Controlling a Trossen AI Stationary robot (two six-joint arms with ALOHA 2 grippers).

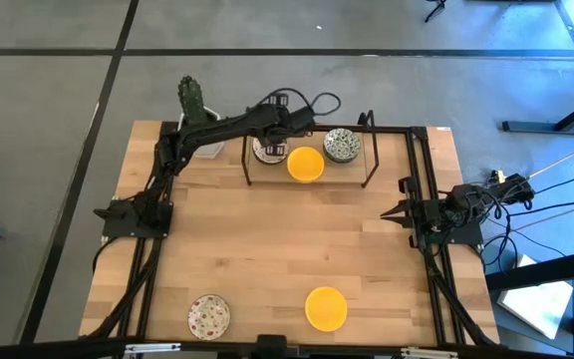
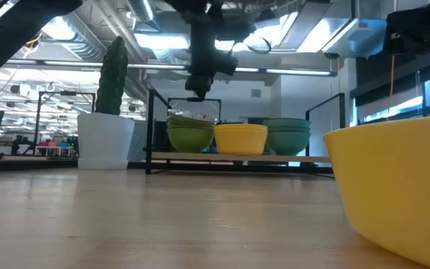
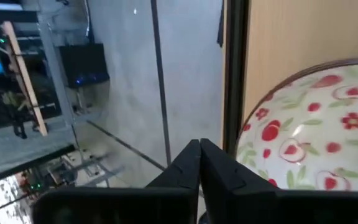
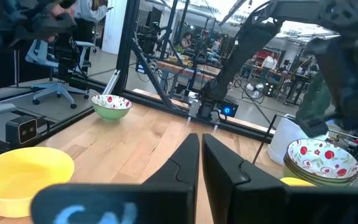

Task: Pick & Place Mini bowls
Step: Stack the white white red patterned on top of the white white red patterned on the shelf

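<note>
My left gripper (image 3: 199, 149), fingers pressed together and empty, hangs over the red-speckled stack (image 1: 267, 150) on the far rack (image 1: 372, 150), beside yellow (image 1: 305, 165) and blue-green (image 1: 342, 145) stacks, while two bowls, speckled (image 1: 208, 315) and yellow (image 1: 326, 308), sit near the table's front edge, so I judge sorting unfinished; my right gripper (image 4: 200, 144) waits closed.

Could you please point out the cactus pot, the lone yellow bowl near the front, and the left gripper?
cactus pot (image 2: 104, 140): low view, white side wall.
yellow bowl (image 1: 326, 308): high view, its centre.
left gripper (image 1: 269, 150): high view, at the tips.
</note>
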